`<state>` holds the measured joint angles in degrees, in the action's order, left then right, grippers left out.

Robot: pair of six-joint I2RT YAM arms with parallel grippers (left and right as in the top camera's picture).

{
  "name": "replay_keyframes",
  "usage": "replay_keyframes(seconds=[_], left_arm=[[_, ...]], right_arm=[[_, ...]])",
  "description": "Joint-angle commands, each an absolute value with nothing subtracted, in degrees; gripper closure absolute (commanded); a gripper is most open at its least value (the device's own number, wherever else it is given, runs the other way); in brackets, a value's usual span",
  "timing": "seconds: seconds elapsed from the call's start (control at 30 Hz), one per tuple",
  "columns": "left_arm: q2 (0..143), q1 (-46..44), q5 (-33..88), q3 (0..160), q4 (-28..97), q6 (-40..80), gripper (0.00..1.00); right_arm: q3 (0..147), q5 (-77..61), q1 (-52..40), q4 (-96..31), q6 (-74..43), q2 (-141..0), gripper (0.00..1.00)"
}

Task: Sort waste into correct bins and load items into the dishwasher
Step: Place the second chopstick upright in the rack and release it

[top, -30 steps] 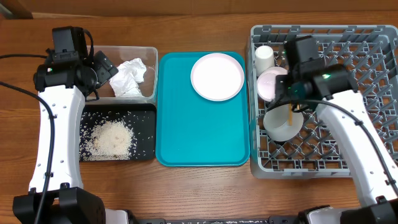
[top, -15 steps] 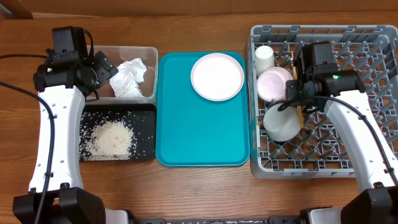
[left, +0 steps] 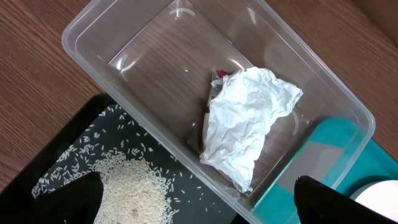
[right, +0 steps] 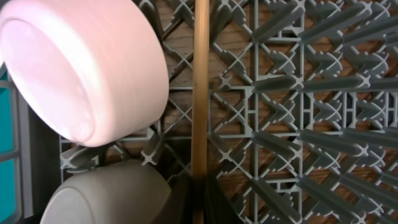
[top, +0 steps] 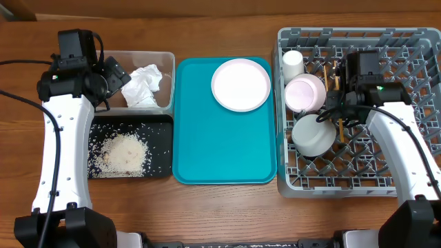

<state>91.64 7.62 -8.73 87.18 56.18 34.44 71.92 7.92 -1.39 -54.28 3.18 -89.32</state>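
My left gripper (top: 110,77) (left: 208,202) hangs open above the clear tub (top: 138,54) (left: 81,53), which holds the crumpled tissue (top: 143,85) (left: 245,124) with a bit of red wrapper (left: 221,74) showing under it. Rice (top: 125,153) (left: 134,190) lies piled in the black tray (top: 162,124). The plate (top: 240,84) rests on the teal tray (top: 220,145). In the grey dish rack (top: 400,41) (right: 311,93) sit a cup (top: 293,64), a pink bowl (top: 305,93) (right: 81,68) and a pale bowl (top: 313,134) (right: 106,196). My right gripper (top: 337,114) (right: 199,186) is shut on a wooden chopstick (right: 200,93), just right of the bowls.
The rack's upright pegs fill its whole right part. Bare wooden tabletop (top: 227,213) runs along the front. The tub and black tray stand one behind the other left of the teal tray.
My right arm has moved rightward across the rack with the chopstick, from above the bowls to just beside them. The left arm has stayed where it was.
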Motion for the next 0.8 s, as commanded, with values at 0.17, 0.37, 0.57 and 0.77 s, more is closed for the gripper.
replay_keyframes(seconds=[0.17,0.37,0.57,0.77], left_arm=[[91.8,7.8,-8.5,87.9,56.3,35.2,0.0],[91.8,7.8,-8.5,87.9,56.3,35.2,0.0],[91.8,7.8,-8.5,87.9,56.3,35.2,0.0],[91.8,7.8,-8.5,87.9,56.3,35.2,0.0]], right_arm=[[71.7,7.8,-1.0,-53.9,3.5,-89.6,0.81],[71.7,7.8,-1.0,-53.9,3.4,-89.6,0.74],[71.7,5.8,-1.0,-53.6,3.0,-89.6,0.69],[71.7,-8.4,-1.1,-50.0,3.0,-89.6,0.59]])
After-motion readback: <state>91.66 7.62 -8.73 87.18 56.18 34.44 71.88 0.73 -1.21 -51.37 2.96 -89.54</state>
